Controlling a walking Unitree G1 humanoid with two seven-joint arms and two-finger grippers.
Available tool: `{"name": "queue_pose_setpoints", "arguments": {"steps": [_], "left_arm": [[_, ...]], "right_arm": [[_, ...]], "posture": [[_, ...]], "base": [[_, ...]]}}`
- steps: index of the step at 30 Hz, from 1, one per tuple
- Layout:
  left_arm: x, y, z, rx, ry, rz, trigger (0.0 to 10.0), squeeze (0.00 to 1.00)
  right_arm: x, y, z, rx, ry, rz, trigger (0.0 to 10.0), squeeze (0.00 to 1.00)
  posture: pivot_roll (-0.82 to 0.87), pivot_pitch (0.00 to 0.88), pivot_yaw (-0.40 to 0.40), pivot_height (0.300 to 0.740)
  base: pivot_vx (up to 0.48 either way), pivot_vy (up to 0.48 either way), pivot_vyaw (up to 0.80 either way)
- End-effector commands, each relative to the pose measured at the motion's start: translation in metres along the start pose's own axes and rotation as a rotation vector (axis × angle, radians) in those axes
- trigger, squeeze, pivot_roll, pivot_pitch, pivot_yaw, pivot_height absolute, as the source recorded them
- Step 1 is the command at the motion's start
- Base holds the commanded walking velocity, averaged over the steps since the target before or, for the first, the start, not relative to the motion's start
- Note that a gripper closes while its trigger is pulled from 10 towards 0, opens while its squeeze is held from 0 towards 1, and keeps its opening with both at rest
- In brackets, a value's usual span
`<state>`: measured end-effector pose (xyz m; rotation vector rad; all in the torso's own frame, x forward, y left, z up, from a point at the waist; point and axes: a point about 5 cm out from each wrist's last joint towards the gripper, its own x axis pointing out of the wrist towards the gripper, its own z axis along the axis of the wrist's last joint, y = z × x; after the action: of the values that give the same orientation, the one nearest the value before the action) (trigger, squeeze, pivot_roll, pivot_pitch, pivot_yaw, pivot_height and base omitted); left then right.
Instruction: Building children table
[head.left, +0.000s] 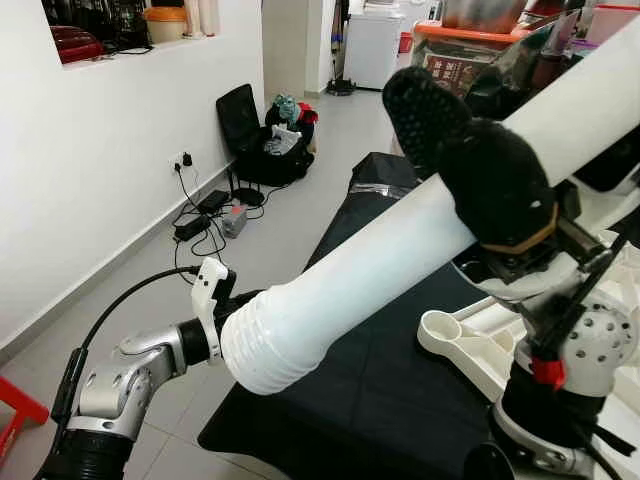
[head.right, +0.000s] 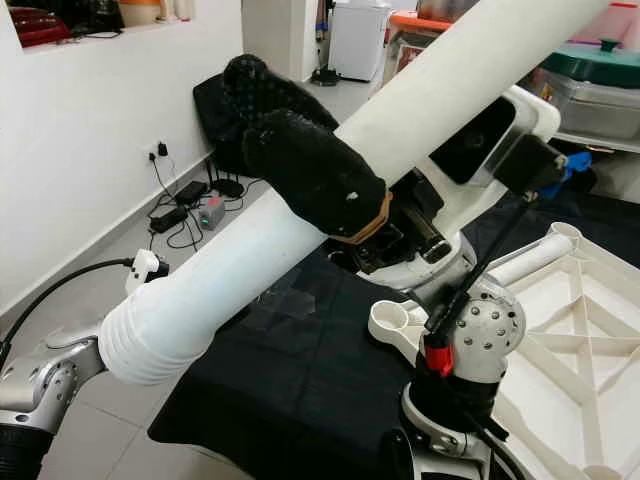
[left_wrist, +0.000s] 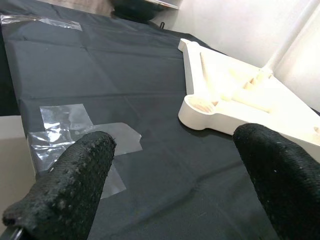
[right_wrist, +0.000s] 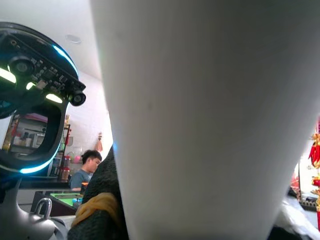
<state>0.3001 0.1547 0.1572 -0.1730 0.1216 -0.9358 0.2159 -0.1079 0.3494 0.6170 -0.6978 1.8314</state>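
So the right gripper (head.right: 300, 150) has its jaws pinching the white table leg (head.left: 350, 290), held up in the air over the black-covered desk (head.left: 380, 380). Looks like the leg-fitting step: next it needs its ribbed end lined up with the round socket at the corner of the upside-down tabletop (left_wrist: 235, 100). Left gripper (left_wrist: 170, 170) hovers near the desk's taped edge, jaws spread, holding nothing. The left wrist view gives the clean look at that socket; the right wrist view catches a person in the background.
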Motion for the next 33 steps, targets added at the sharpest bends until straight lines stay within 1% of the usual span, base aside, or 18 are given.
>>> {"name": "queue_pose_setpoints", "arguments": {"steps": [1, 11, 12, 15, 16, 17, 18, 20, 21, 22, 23, 25, 26, 28, 29, 31, 32, 33], "left_arm": [[-0.001, -0.002, -0.002, 0.005, 0.028, -0.020, 10.0, 0.00], [-0.001, -0.002, -0.002, 0.002, 0.031, -0.030, 10.0, 0.00], [-0.001, -0.003, -0.001, -0.003, 0.026, -0.033, 10.0, 0.00], [-0.001, -0.003, 0.000, -0.006, 0.023, -0.035, 10.0, 0.00], [-0.001, -0.004, 0.003, -0.025, 0.001, -0.041, 10.0, 0.00], [-0.001, -0.004, 0.003, -0.025, 0.001, -0.041, 10.0, 0.00], [0.000, -0.004, 0.006, -0.035, -0.013, -0.046, 10.0, 0.00], [0.000, -0.004, 0.006, -0.035, -0.013, -0.046, 10.0, 0.00], [-0.001, -0.005, 0.007, -0.038, -0.014, -0.056, 10.0, 0.00], [-0.001, -0.006, 0.007, -0.036, -0.004, -0.074, 10.0, 0.00], [-0.001, -0.006, 0.007, -0.036, -0.004, -0.074, 10.0, 0.00], [-0.003, -0.008, 0.006, -0.028, 0.017, -0.096, 10.0, 0.00], [-0.003, -0.009, 0.006, -0.025, 0.022, -0.100, 10.0, 0.00], [-0.004, -0.008, 0.005, -0.021, 0.027, -0.098, 10.0, 0.00], [-0.004, -0.008, 0.005, -0.021, 0.027, -0.098, 10.0, 0.00], [-0.005, -0.008, 0.005, -0.008, 0.039, -0.098, 10.0, 0.00], [-0.005, -0.008, 0.005, -0.008, 0.039, -0.098, 10.0, 0.00], [-0.006, -0.008, 0.006, -0.002, 0.043, -0.098, 10.0, 0.00]], "right_arm": [[0.002, 0.004, 0.001, -0.019, 0.003, 0.023, 10.0, 0.00], [0.001, 0.004, -0.001, -0.026, 0.009, 0.034, 10.0, 0.00], [0.000, 0.000, -0.002, -0.041, 0.022, -0.002, 10.0, 0.00], [-0.002, -0.002, -0.003, -0.051, 0.032, -0.029, 10.0, 0.00], [-0.008, -0.017, -0.009, -0.092, 0.087, -0.145, 10.0, 0.00], [-0.008, -0.017, -0.009, -0.092, 0.087, -0.145, 10.0, 0.00], [-0.019, -0.032, -0.018, -0.142, 0.169, -0.279, 10.0, 0.00], [-0.019, -0.032, -0.018, -0.142, 0.169, -0.279, 10.0, 0.00], [-0.031, -0.044, -0.029, -0.196, 0.267, -0.391, 10.0, 0.00], [-0.044, -0.054, -0.039, -0.268, 0.377, -0.501, 10.0, 0.00], [-0.044, -0.054, -0.039, -0.268, 0.377, -0.501, 10.0, 0.00], [-0.060, -0.065, -0.048, -0.336, 0.491, -0.619, 10.0, 0.00], [-0.064, -0.067, -0.049, -0.348, 0.515, -0.646, 10.0, 0.00], [-0.074, -0.070, -0.047, -0.356, 0.534, -0.716, 10.0, 0.00], [-0.074, -0.070, -0.047, -0.356, 0.534, -0.716, 10.0, 0.00], [-0.084, -0.073, -0.046, -0.377, 0.581, -0.782, 10.0, 0.00], [-0.084, -0.073, -0.046, -0.377, 0.581, -0.782, 10.0, 0.00], [-0.087, -0.074, -0.046, -0.389, 0.598, -0.810, 10.0, 0.00]], "posture": [[0.09, 0.000, -0.056, 0.740], [0.09, 0.000, -0.053, 0.740], [0.09, 0.000, -0.053, 0.740], [0.09, 0.000, -0.053, 0.740], [0.08, 0.000, -0.051, 0.740], [0.08, 0.000, -0.051, 0.740], [0.09, 0.000, -0.052, 0.740], [0.09, 0.000, -0.052, 0.740], [0.09, 0.000, -0.054, 0.740], [0.09, 0.000, -0.050, 0.740], [0.09, 0.000, -0.050, 0.740], [0.09, 0.000, -0.049, 0.740], [0.09, 0.000, -0.049, 0.740], [0.09, 0.000, -0.049, 0.740], [0.09, 0.000, -0.049, 0.740], [0.09, 0.000, -0.049, 0.740], [0.09, 0.000, -0.049, 0.740], [0.09, 0.000, -0.047, 0.740]], "base": [[0.000, 0.000, 0.00], [0.000, 0.000, 0.00], [0.000, 0.000, 0.00], [0.000, 0.000, 0.00], [0.000, 0.000, 0.00], [0.000, 0.000, 0.00], [0.000, 0.000, 0.00], [0.000, 0.000, 0.00], [0.000, 0.000, 0.00], [0.000, 0.000, 0.00], [0.000, 0.000, 0.00], [0.000, 0.000, 0.00], [0.000, 0.000, 0.00], [0.000, 0.000, 0.00], [0.000, 0.000, 0.00], [0.000, 0.000, 0.00], [0.000, 0.000, 0.00], [0.000, 0.000, 0.00]]}}
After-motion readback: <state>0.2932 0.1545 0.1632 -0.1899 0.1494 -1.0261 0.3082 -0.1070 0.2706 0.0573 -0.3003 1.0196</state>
